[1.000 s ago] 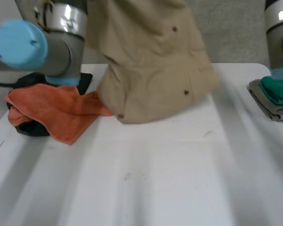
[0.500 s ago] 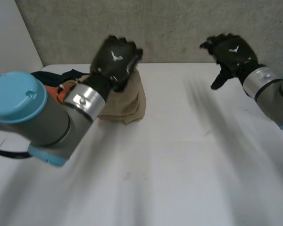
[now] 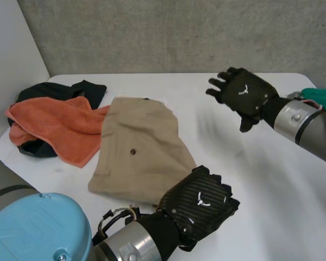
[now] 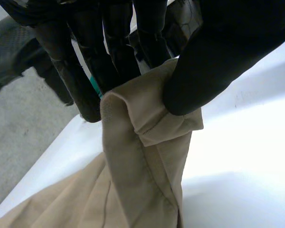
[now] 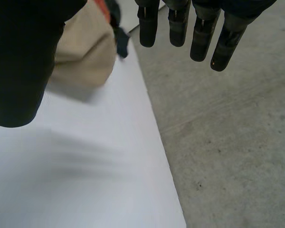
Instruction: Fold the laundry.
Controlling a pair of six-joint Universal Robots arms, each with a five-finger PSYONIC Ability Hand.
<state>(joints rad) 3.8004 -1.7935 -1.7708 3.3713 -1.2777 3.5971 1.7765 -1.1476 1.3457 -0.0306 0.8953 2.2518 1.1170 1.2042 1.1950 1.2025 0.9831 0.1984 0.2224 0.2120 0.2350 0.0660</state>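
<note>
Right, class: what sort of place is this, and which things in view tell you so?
Probably a robotics lab or test room, not a home: a bare grey concrete wall, a plain white table, and a beige fabric garment pinched by the black left hand.

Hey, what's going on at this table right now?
The robot's left hand pinches the near edge of the tan garment, which lies spread on the white table. Its right hand hangs open above the table, holding nothing. An orange towel and a black garment are heaped beside the tan one.
</note>
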